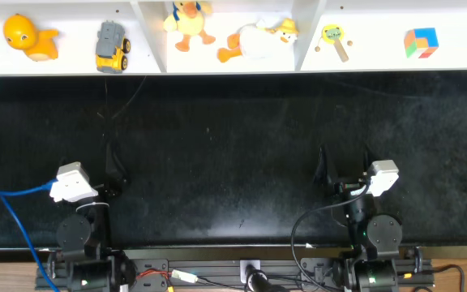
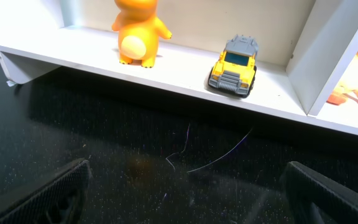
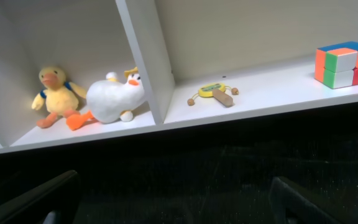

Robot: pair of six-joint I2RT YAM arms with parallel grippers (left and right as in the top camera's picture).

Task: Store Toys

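Stored on white shelf, beyond the fingertips: orange dinosaur and yellow truck ahead of left gripper, fingers spread apart; yellow plush duck, white goose, rattle and colour cube ahead of right gripper, fingers likewise apart. Black table beneath both.

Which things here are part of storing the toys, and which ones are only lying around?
Part of the job: orange dinosaur, toy truck, yellow plush duck, white plush duck, rattle, colour cube, shelf.
Lying about: blue cable, black cable.
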